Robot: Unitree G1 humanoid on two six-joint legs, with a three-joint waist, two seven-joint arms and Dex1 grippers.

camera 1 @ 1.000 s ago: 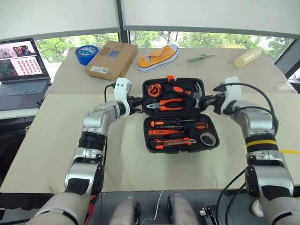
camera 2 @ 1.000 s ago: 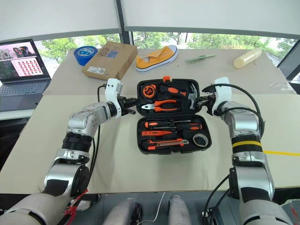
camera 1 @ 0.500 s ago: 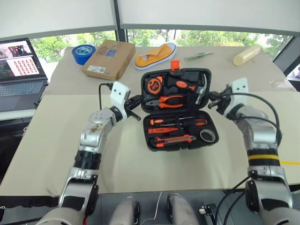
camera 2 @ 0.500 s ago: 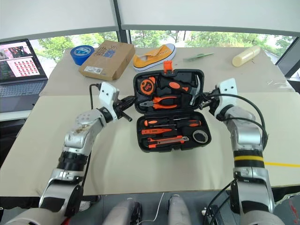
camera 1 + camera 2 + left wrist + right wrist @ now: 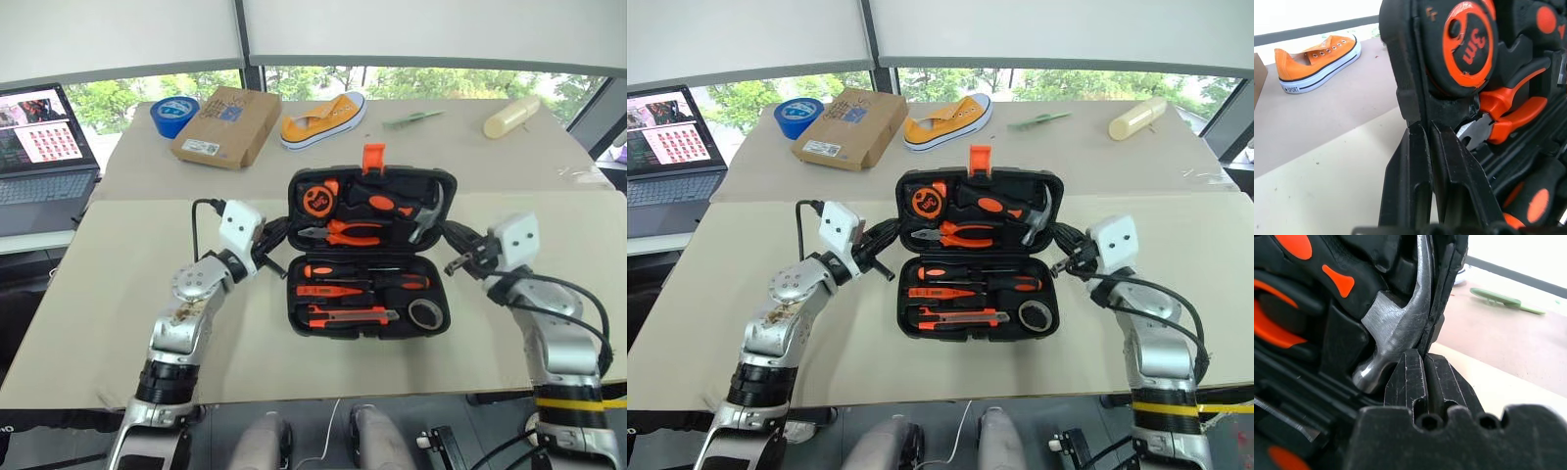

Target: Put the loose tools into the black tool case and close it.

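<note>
Both arms reaching inward, left gripper and right gripper jaws pinching case lid edges, lid half-raised

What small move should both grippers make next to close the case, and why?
Probably swing the lid of the black moulded plastic tool case further toward the robot: it stands half raised, the left gripper and right gripper sit shut at its side edges, and the tools lie in their recesses.

case 1 | screwdrivers maybe 3 | shoe 1 | box 1
</note>
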